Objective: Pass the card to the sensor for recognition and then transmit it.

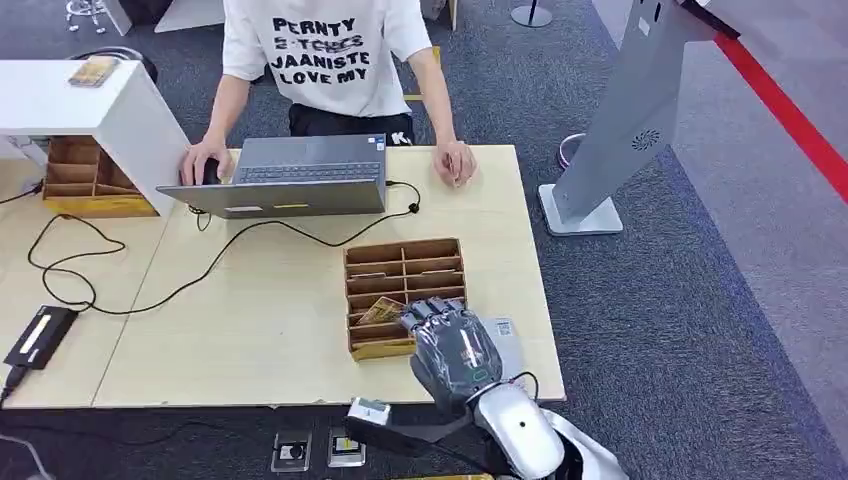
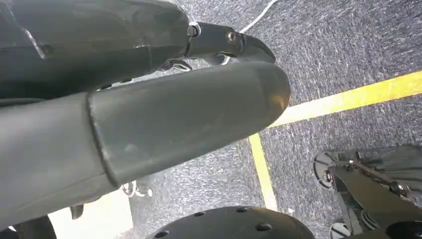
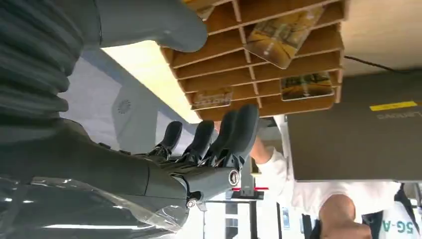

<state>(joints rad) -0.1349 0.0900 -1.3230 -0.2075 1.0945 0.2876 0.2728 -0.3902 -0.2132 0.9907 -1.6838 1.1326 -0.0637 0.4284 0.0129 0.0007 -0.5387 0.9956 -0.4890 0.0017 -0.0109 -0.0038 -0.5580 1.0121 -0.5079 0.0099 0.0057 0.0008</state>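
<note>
Wooden table (image 1: 250, 330) before you: your right hand (image 1: 452, 345), fingers spread and holding nothing, hovers beside the divided tray (image 1: 404, 262); just ahead lies the tilted card (image 1: 381, 312), thin, stiff, probably slippery, so pinch its raised edge.

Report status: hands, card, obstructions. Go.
Right hand open, over wooden organizer, holding nothing. Card tilted in near compartment, ungrasped. Left hand hanging over floor. Nothing blocking card.
</note>
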